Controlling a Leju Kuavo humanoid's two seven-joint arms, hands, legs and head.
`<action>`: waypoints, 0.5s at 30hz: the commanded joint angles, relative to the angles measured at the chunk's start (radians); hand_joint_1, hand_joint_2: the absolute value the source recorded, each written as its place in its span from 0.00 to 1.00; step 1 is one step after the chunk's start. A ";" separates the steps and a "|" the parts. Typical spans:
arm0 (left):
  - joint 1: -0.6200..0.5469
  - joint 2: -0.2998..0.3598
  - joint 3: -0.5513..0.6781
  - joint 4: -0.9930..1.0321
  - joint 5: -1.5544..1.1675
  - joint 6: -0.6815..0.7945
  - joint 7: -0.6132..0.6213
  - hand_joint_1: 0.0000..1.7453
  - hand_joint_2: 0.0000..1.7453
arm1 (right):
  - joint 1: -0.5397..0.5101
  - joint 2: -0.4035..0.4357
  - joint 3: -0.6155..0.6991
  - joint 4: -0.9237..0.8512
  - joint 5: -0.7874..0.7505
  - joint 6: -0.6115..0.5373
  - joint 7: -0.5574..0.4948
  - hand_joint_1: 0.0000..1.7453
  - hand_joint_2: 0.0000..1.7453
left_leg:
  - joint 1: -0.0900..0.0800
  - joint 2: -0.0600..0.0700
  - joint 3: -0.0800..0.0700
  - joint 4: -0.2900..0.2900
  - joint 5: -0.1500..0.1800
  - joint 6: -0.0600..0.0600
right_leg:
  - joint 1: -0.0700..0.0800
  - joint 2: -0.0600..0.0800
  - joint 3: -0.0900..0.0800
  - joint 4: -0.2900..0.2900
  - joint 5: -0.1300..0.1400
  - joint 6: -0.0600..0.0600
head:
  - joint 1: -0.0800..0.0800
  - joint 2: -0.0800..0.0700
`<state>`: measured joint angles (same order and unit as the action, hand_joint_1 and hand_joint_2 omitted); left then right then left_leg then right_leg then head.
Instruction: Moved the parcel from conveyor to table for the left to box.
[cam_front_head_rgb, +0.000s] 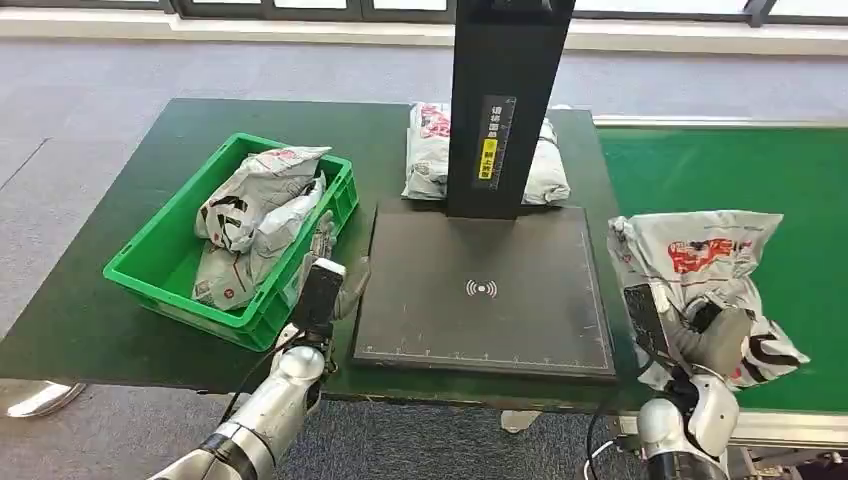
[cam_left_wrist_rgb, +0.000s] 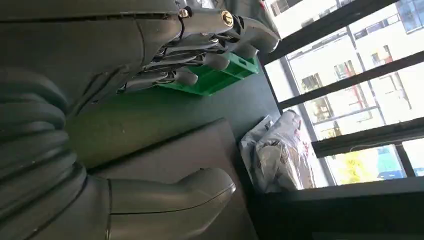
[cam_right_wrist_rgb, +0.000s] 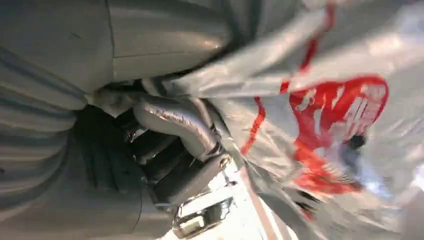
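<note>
A grey plastic parcel (cam_front_head_rgb: 705, 265) with red print hangs over the seam between the green conveyor (cam_front_head_rgb: 800, 180) and the dark table (cam_front_head_rgb: 120, 270), at the right. My right hand (cam_front_head_rgb: 700, 335) grips its near side; the right wrist view has the thumb and fingers (cam_right_wrist_rgb: 175, 125) wrapped around the crumpled parcel (cam_right_wrist_rgb: 325, 115). My left hand (cam_front_head_rgb: 325, 275) hovers empty with fingers apart between the green box (cam_front_head_rgb: 150, 275) and the black scanner plate (cam_front_head_rgb: 480, 290). In the left wrist view the left hand (cam_left_wrist_rgb: 165, 75) holds nothing, the green box (cam_left_wrist_rgb: 215, 80) just past its fingertips.
The green box holds several grey parcels (cam_front_head_rgb: 255, 215). Another parcel (cam_front_head_rgb: 430, 150) lies at the back of the table behind the black scanner post (cam_front_head_rgb: 505, 100), also seen as the far parcel (cam_left_wrist_rgb: 280, 155). The table's front edge runs just ahead of my arms.
</note>
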<state>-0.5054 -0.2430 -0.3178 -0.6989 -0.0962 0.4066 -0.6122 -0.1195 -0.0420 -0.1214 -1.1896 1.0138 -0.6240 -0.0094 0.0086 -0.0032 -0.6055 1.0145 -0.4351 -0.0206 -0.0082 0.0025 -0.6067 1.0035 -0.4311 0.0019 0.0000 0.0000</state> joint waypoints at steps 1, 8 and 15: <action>-0.034 0.037 0.042 0.063 0.007 0.032 -0.025 0.00 1.00 | 0.011 0.055 0.189 -0.130 -0.088 -0.021 -0.067 1.00 1.00 | 0.000 0.003 0.002 -0.002 -0.001 0.000 | 0.000 0.003 0.001 -0.001 0.000 0.000 | 0.000 0.000; -0.068 0.010 0.015 0.097 -0.006 0.028 -0.013 0.00 1.00 | -0.054 0.091 0.393 -0.022 -0.184 0.198 -0.058 1.00 1.00 | 0.000 0.004 0.002 -0.002 0.000 0.000 | 0.000 0.004 0.001 -0.002 0.001 -0.001 | 0.000 0.000; -0.126 -0.022 -0.019 0.145 -0.019 0.051 -0.021 0.00 1.00 | -0.206 0.139 0.542 0.275 -0.242 0.295 -0.063 1.00 1.00 | 0.001 0.003 0.001 0.000 0.000 0.000 | 0.001 0.002 0.000 0.000 0.001 0.000 | 0.000 0.000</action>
<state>-0.5405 -0.2522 -0.3082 -0.6664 -0.1072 0.4360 -0.6321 -0.1509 0.0526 0.2039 -1.2335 0.8083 -0.3914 -0.0740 0.0088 -0.0045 -0.6061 1.0145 -0.4345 -0.0208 -0.0081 0.0012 -0.6070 1.0038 -0.4309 0.0017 0.0000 0.0000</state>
